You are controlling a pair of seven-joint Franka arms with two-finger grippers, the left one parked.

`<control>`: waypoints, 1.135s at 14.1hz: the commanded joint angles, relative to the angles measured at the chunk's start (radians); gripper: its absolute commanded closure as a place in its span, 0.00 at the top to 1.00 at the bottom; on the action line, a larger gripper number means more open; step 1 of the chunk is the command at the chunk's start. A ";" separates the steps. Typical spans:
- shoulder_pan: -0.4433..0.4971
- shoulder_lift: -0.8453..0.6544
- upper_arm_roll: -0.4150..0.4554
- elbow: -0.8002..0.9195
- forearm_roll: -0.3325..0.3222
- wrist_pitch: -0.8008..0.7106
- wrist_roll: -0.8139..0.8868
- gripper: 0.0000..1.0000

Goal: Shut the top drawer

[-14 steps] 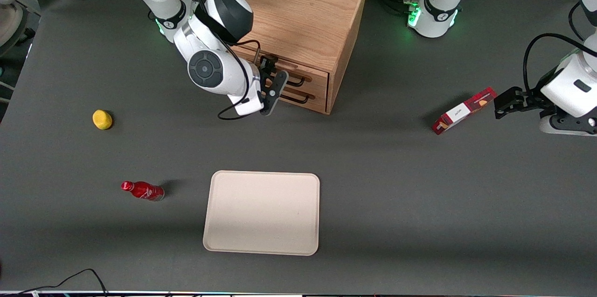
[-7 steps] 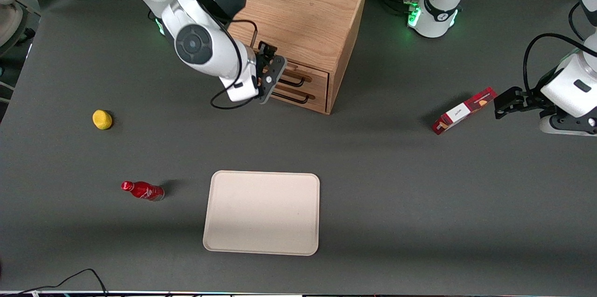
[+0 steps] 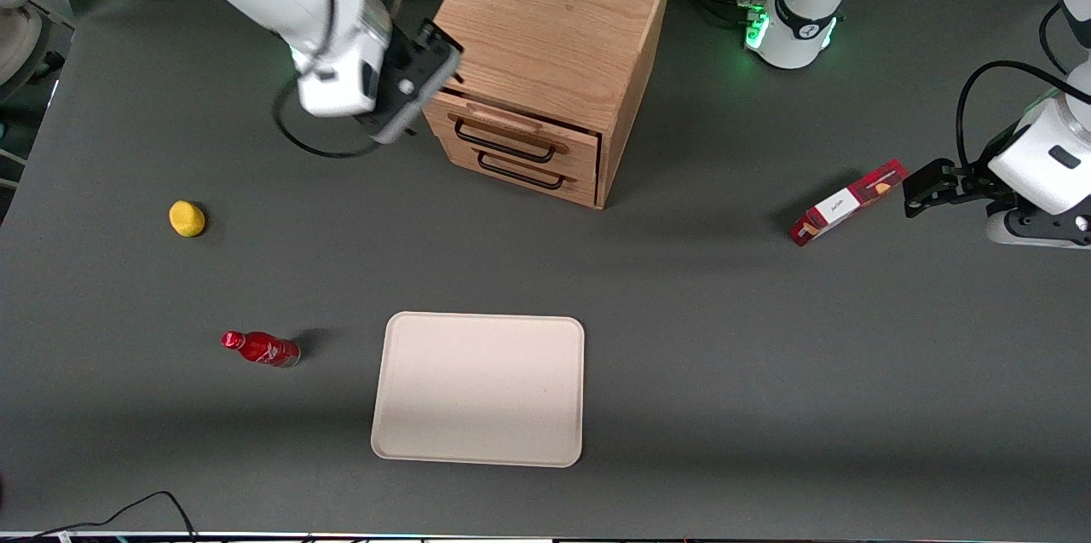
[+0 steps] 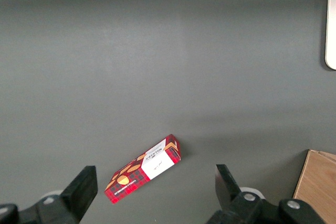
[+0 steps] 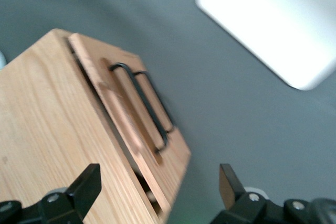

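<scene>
My gripper (image 3: 415, 87) hangs in the air beside the cabinet (image 3: 554, 31), at its working-arm-end corner, fingers (image 5: 86, 187) spread wide with nothing between them. The top drawer (image 3: 511, 131) sits in the cabinet's front face, above the lower drawer (image 3: 524, 172), and looks pushed nearly flush. From the cabinet, the tray (image 3: 479, 388) lies at about six o'clock, nearer the front camera.

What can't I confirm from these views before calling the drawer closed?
- top drawer: whether it is fully seated; the right wrist view is motion-blurred, and the front view shows only a thin dark seam.
- Drawer contents: hidden by the wooden fronts.
- gripper, raised beside the cabinet: fingertips foreshortened in the front view.
</scene>
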 commanded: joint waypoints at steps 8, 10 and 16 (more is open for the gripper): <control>0.004 -0.222 -0.476 -0.093 -0.224 -0.188 0.161 1.00; 0.002 -0.222 -0.536 -0.183 -0.224 -0.108 0.166 1.00; 0.007 -0.236 -0.592 -0.311 -0.274 0.041 0.177 1.00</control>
